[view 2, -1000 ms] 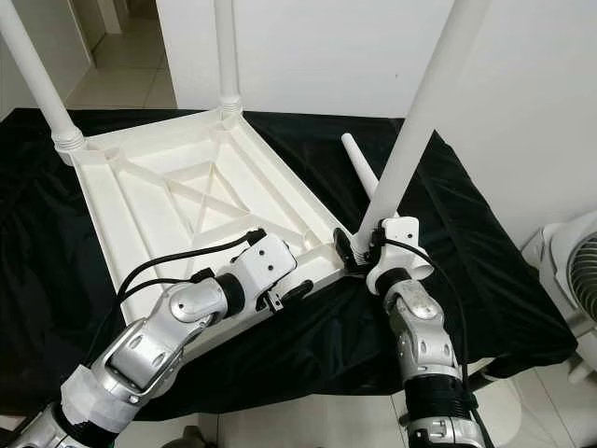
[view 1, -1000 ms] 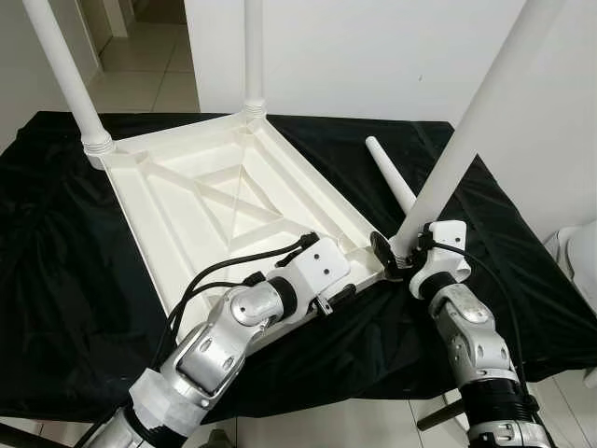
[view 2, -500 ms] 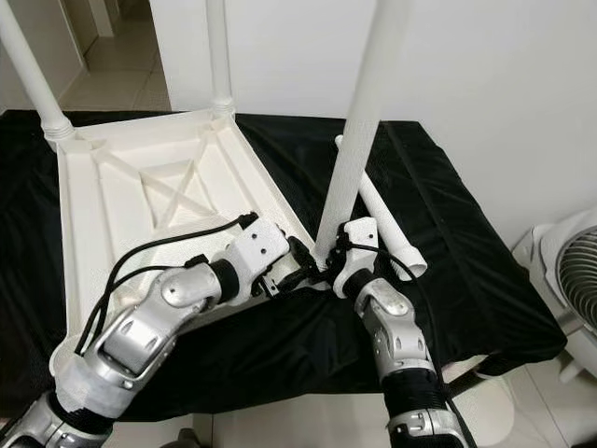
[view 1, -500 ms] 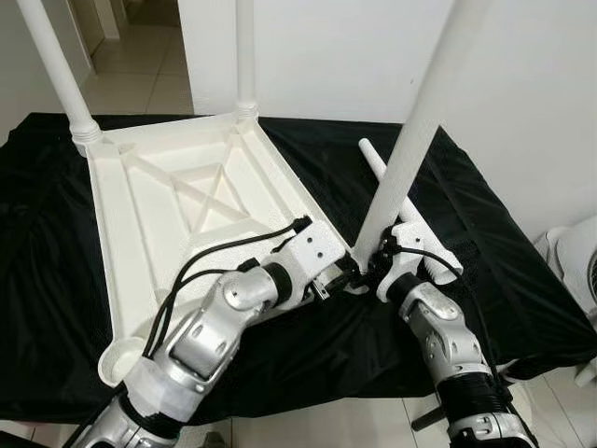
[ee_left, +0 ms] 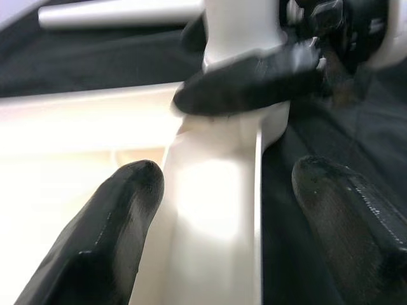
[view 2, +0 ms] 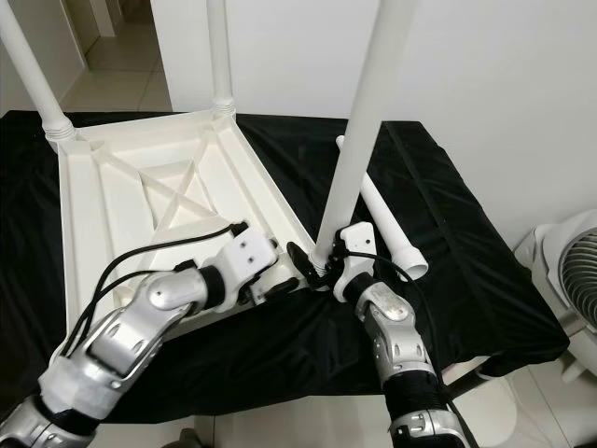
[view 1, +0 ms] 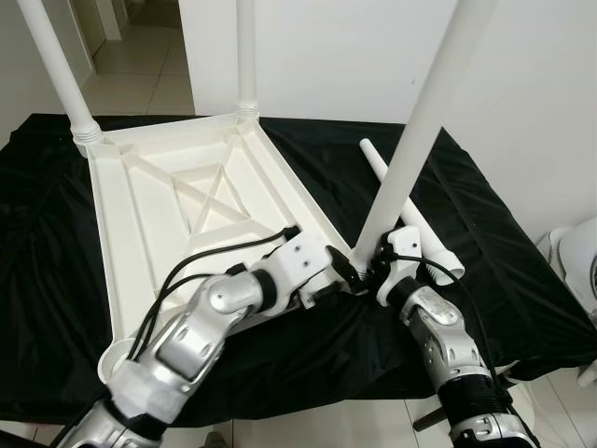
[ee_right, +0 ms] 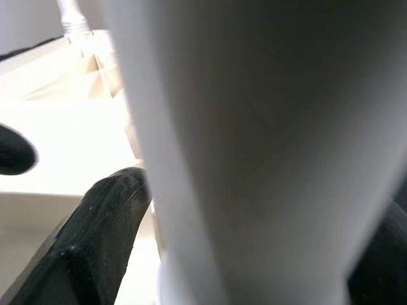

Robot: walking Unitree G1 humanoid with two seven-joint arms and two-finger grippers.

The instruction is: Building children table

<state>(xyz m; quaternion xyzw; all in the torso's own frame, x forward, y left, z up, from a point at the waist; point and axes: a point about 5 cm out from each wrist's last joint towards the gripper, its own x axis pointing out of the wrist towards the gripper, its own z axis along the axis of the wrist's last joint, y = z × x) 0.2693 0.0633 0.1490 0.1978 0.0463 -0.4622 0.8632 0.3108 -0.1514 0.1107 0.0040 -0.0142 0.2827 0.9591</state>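
Table top (view 1: 177, 201): a white plastic children table top lies upside down on the black cloth (view 1: 485, 224), with its ribbed underside facing up.
Work table: the black cloth covers the table that carries all the parts.
Mounted legs: two white legs already stand upright in the far corners, one at the far left corner (view 1: 58, 70) and one at the far right corner (view 1: 246, 56).
Third leg (view 1: 420, 121): a long white leg rises from the near right corner of the table top, tilted to the right, with its foot at the corner socket.
Loose leg (view 1: 410, 213): a fourth white leg lies flat on the cloth, just beside the right edge of the table top and behind the right gripper.
Empty socket (view 1: 118, 355): the round socket at the near left corner holds no leg.
Right gripper (view 1: 370, 273): its jaws are clamped on the third leg near its foot, one black finger (ee_right: 95, 235) pressed against the white tube.
Left gripper (view 1: 340, 276): it reaches over the near right corner of the table top; its jaws stand apart, one finger (ee_left: 108, 235) over the white rim and the other over the black cloth, and the corner rib lies between them.
Floor: light tiles (view 1: 140, 65) show beyond the table, and a white fan (view 2: 569, 280) stands at the right.
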